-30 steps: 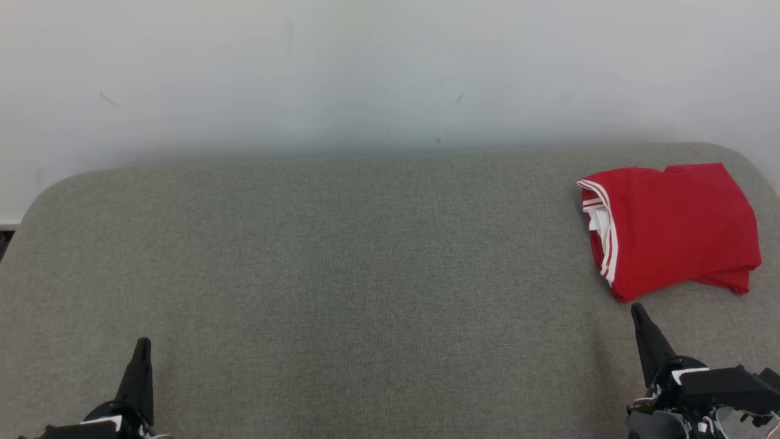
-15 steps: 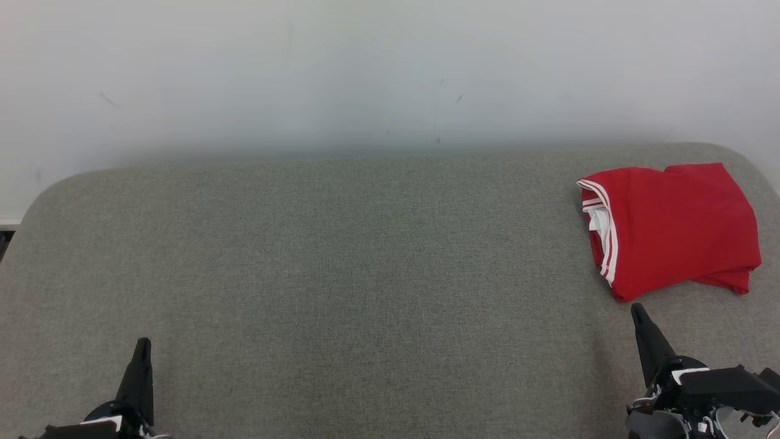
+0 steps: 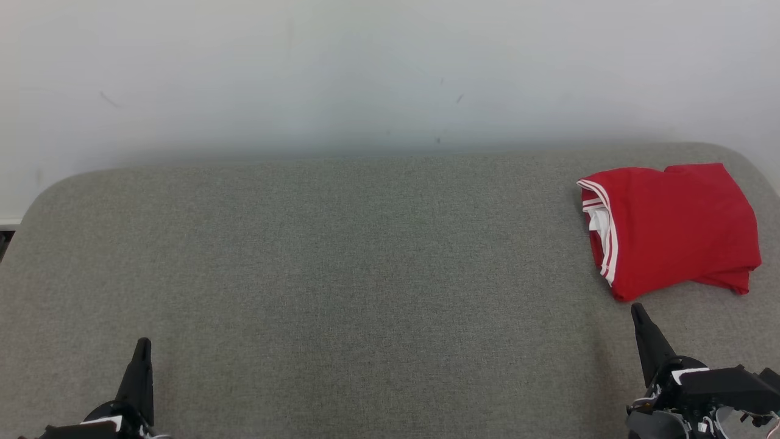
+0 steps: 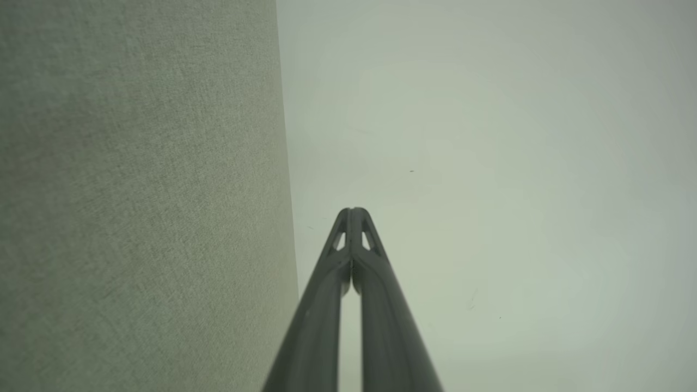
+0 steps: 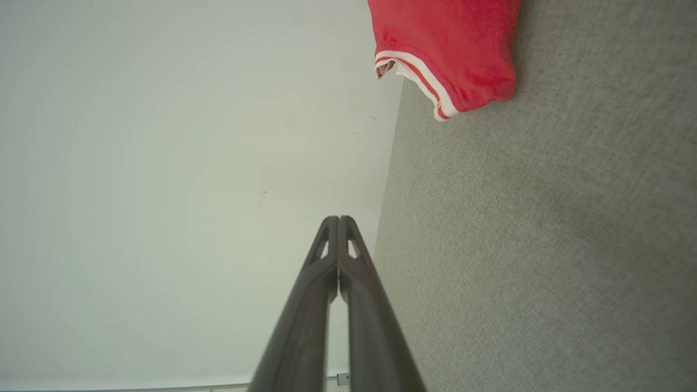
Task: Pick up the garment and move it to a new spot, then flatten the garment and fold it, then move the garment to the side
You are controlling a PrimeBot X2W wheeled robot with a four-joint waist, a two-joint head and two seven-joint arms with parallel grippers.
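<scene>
A folded red garment (image 3: 673, 228) with white trim lies at the far right of the grey fabric surface (image 3: 365, 262). Its striped edge (image 5: 430, 87) shows at the top of the right wrist view. My right gripper (image 3: 637, 310) is shut and empty, its tip a short way in front of the garment's near corner and apart from it. Its tips (image 5: 338, 219) meet in the right wrist view. My left gripper (image 3: 142, 342) rests at the lower left, far from the garment, shut on nothing, with its tips (image 4: 353, 210) pressed together.
A plain pale wall (image 3: 365, 73) rises behind the grey surface. The surface has rounded far corners, at the far left (image 3: 55, 183) and the far right beside the garment.
</scene>
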